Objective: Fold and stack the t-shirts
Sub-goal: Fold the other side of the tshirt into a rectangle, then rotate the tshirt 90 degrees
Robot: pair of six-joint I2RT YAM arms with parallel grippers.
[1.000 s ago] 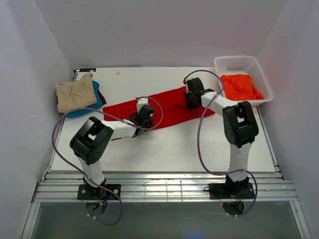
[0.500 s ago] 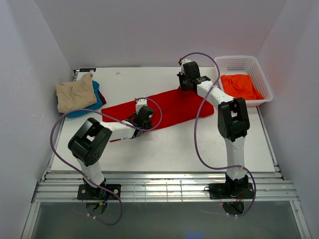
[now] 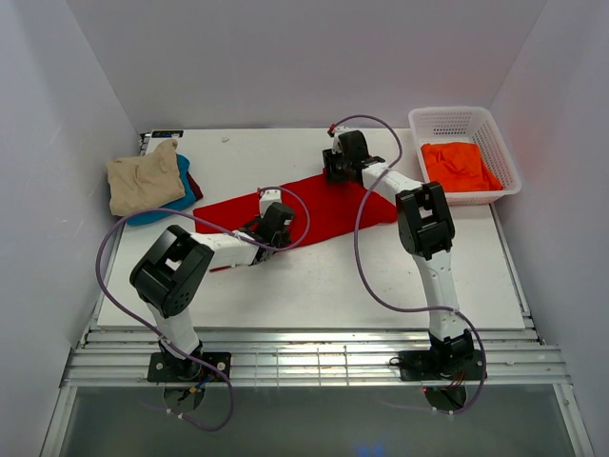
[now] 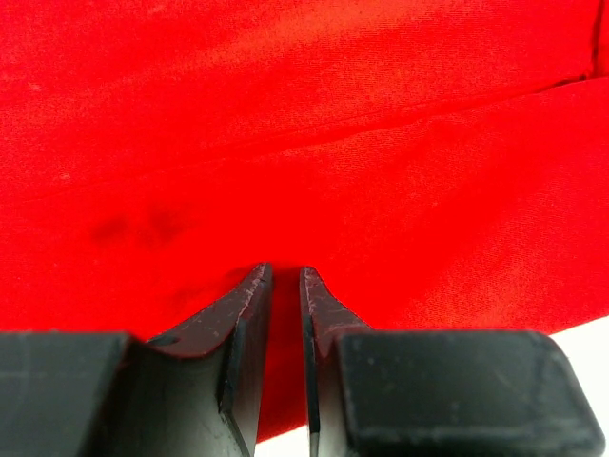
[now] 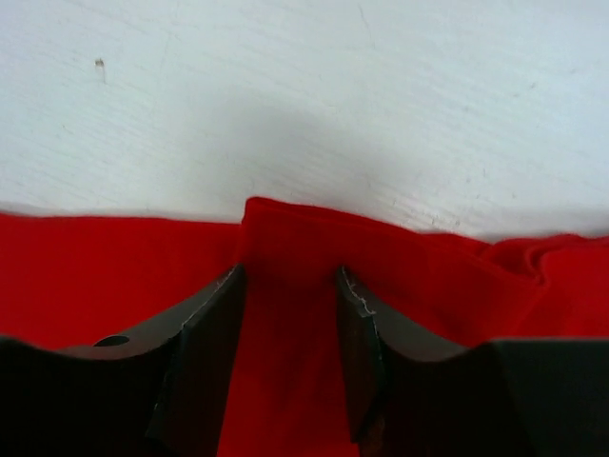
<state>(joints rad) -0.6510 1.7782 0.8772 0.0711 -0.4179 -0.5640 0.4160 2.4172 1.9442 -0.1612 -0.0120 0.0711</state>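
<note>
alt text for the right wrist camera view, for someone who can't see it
A raised fold at the edge of a bright red t-shirt sits between the two black fingers of the right gripper, whose jaws stand apart. The shirt fills the lower half of the view, and the white table fills the upper half.

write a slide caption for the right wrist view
jaws apart around a raised fold of bright red cloth t-shirt, white table beyond
</note>
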